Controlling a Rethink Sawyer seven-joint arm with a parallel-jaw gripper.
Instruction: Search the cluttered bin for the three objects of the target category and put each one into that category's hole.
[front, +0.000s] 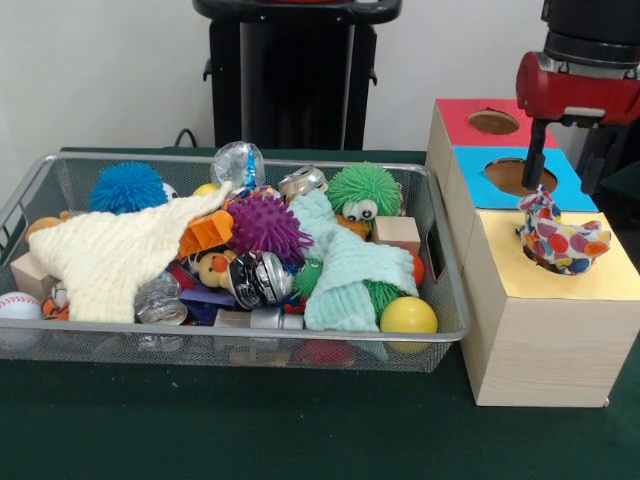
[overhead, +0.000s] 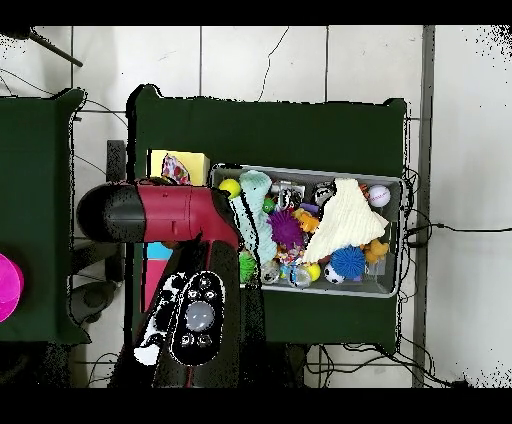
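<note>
A polka-dot cloth lies bunched on the yellow section of the wooden box, sagging into that section's hole; it also shows from overhead. My gripper hangs just above it, open, and its two black fingers straddle the cloth's raised tip without holding it. In the wire bin a cream knitted cloth drapes over the left side. A mint green cloth lies in the middle right. From overhead the red arm hides the gripper.
The box also has a red section and a blue section, each with a round hole. The bin holds spiky balls, a yellow ball, a baseball, wooden blocks and crushed cans.
</note>
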